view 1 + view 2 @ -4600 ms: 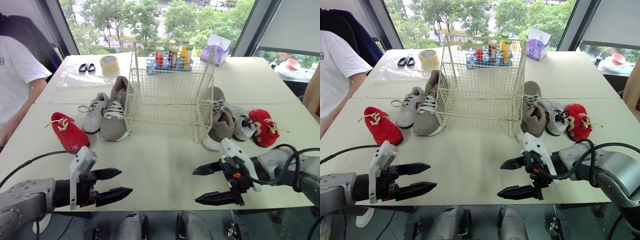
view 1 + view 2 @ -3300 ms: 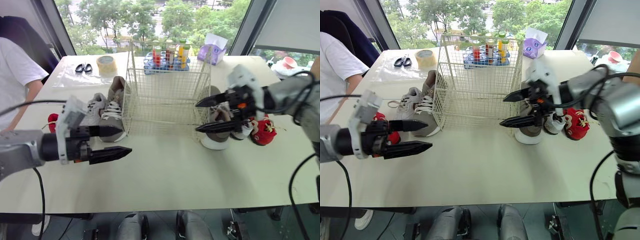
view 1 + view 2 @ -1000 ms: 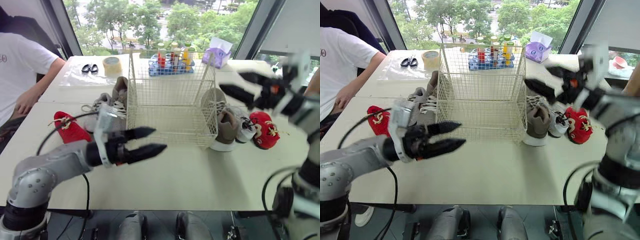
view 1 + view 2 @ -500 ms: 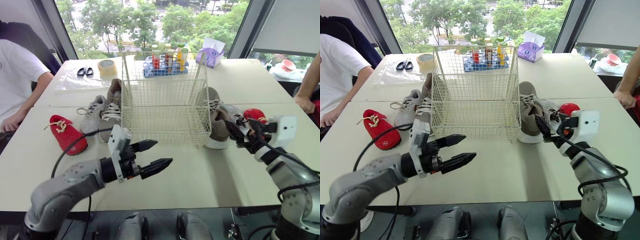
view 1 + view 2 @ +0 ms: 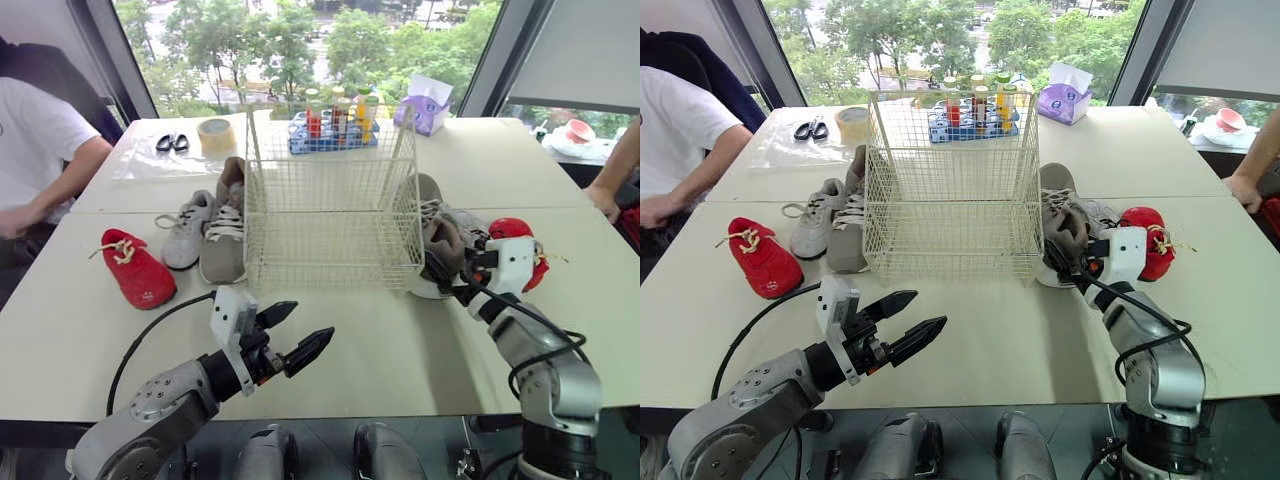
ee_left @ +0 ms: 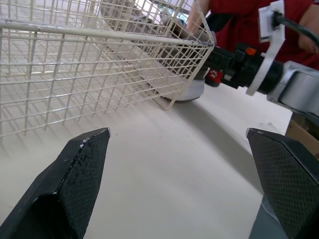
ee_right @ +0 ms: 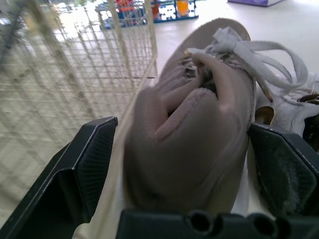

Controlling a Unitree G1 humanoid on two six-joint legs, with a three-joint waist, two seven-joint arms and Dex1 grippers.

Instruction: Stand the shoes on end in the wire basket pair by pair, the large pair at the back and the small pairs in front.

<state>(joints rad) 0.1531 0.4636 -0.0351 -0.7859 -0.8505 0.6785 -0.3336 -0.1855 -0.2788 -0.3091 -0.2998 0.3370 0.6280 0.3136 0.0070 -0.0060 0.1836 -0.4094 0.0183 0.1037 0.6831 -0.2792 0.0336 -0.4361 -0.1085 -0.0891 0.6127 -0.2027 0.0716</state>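
The empty wire basket (image 5: pixel 330 200) stands mid-table. On its left lie a large taupe shoe (image 5: pixel 225 235), a small grey-white sneaker (image 5: pixel 187 228) and a small red shoe (image 5: pixel 137 268). On its right lie the other large taupe shoe (image 5: pixel 437 245), a grey-white sneaker (image 5: pixel 1102 218) and a red shoe (image 5: pixel 525 245). My right gripper (image 7: pixel 189 164) is open, one finger on each side of the right taupe shoe's (image 7: pixel 199 124) heel. My left gripper (image 5: pixel 290 335) hangs open over bare table in front of the basket, holding nothing.
Behind the basket are scissors (image 5: pixel 172 143), a tape roll (image 5: pixel 213 133), a blue rack of bottles (image 5: pixel 335 125) and a purple tissue box (image 5: pixel 422 103). A person (image 5: pixel 40 170) sits at the left edge. Another person's hand (image 5: pixel 610 200) rests at the right edge.
My right gripper has moved in, low, to straddle the right taupe shoe's heel. My left gripper has moved in toward the middle of the table.
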